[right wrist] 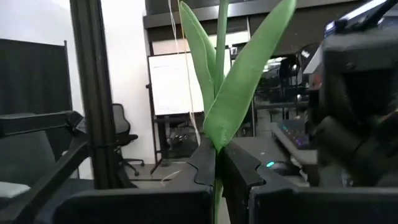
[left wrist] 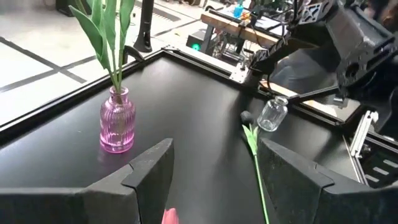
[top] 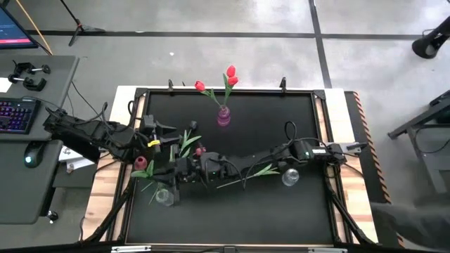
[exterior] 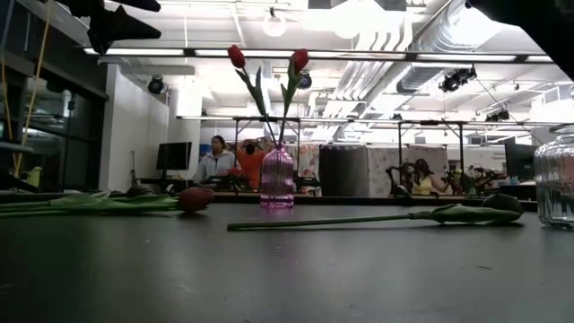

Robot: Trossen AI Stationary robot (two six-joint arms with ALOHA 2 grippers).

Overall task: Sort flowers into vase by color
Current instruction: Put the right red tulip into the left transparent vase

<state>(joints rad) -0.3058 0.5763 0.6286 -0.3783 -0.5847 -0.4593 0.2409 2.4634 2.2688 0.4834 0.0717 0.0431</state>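
Observation:
A pink vase (top: 223,116) (exterior: 277,178) (left wrist: 117,127) stands at the far middle of the black table with three red flowers in it. My right gripper (right wrist: 219,169) (top: 181,160) reaches across to the table's left half and is shut on a flower (right wrist: 239,81), whose green leaves (top: 186,140) stand above the fingers; its head is out of the wrist view. My left gripper (left wrist: 214,177) (top: 163,135) is open at the left, holding nothing. A dark-headed flower (top: 253,172) (exterior: 359,217) (left wrist: 256,162) and a red-headed one (top: 140,163) (exterior: 195,199) lie flat on the table. My right gripper pinches the flower's stem (right wrist: 217,152) between its two fingers, just below where the leaves spread. The fingers (right wrist: 204,165) come at it roughly level from the table's right, lying across the stem. The flower stands about upright, its leaves rising above the fingers.
One clear glass vase (top: 290,177) (exterior: 556,188) (left wrist: 272,115) stands right of the middle, another (top: 163,197) near the left front. A desk with a keyboard (top: 15,116) stands beyond the table's left edge. People show in the room behind.

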